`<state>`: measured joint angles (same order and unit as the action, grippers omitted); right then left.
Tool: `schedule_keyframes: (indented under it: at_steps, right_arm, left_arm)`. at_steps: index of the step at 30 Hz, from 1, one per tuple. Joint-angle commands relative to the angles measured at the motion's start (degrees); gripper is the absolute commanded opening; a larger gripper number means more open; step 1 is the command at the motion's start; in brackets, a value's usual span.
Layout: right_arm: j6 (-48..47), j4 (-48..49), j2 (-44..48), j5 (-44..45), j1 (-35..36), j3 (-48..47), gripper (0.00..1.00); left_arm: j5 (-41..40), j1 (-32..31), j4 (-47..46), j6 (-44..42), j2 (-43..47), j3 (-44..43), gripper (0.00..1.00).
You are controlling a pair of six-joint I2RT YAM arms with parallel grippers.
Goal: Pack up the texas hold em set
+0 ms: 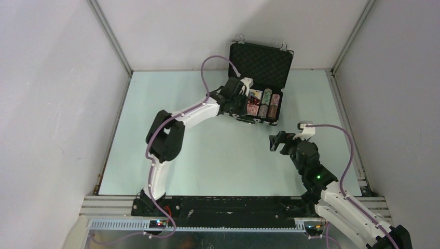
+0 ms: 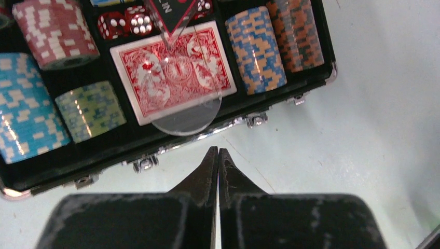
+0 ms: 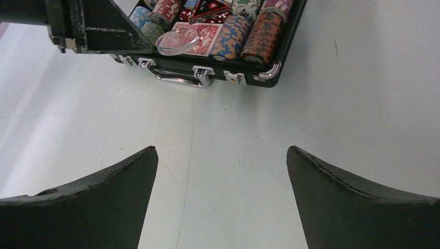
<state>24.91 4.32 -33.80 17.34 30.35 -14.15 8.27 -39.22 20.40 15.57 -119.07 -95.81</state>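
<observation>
Two arms: bases sit at the near edge of the tabletop (image 1: 207, 155), and both reach toward the far side.
Right gripper (image 3: 222, 150): jaws are spread wide with nothing between them. It hovers over bare tabletop, well apart from the case and facing its front.
Left gripper (image 2: 218, 151): fingers are pressed together and hold nothing. The tips are just in front of the case's front wall, toward its left half.
Case (image 3: 249, 68): black with silver trim, lying open at the far middle of the tabletop.
Handle (image 3: 176, 78): silver, on the front wall, facing the arms with latches on both sides.
Disc (image 2: 187, 116): clear and round. It lies on the deck and overhangs the case's front rim.
Deck (image 2: 171, 70): red-backed, flat in the middle of the case.
Chips (image 2: 255, 49): striped stacks lie on their sides. Blue-orange and dark orange are right of the deck; green, light blue and red-white are left of it.
Dice (image 2: 127, 23): red with white pips, just behind the deck.
Black piece (image 2: 174, 10): red-edged and tilted over the deck's far end. I cannot tell what it is.
Lid (image 1: 262, 62): stands upright at the back, lined with dark foam.
</observation>
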Motion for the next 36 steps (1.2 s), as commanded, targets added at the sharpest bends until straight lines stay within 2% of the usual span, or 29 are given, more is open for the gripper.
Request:
schedule_keyframes:
  at_steps: [1, 13, 23, 27, 36]
  right_arm:
    - [-0.16, 0.75, 0.58, 0.44, -0.25, -0.7, 0.97]
    - [-0.09, 1.11, 0.12, 0.68, -0.79, -0.7, 0.97]
    - [-0.14, 1.76, -0.52, -0.04, -0.91, -0.7, 0.97]
    - [-0.13, 1.67, -0.38, -0.18, -0.96, -0.7, 0.97]
    - [-0.23, 1.84, -0.71, -0.89, -0.99, -0.7, 0.97]
  left_arm:
    - [1.93, 0.75, 0.9, 0.47, -3.03, -6.27, 0.0]
    - [3.07, 2.29, 3.31, 1.5, -10.9, -13.2, 0.0]
    - [3.23, 3.85, 4.21, 1.29, -12.1, -15.79, 0.0]
    - [1.19, 3.89, 1.52, 0.63, -5.35, -10.73, 0.0]
    - [2.64, 3.69, -4.78, 2.2, 7.58, 6.5, 0.02]
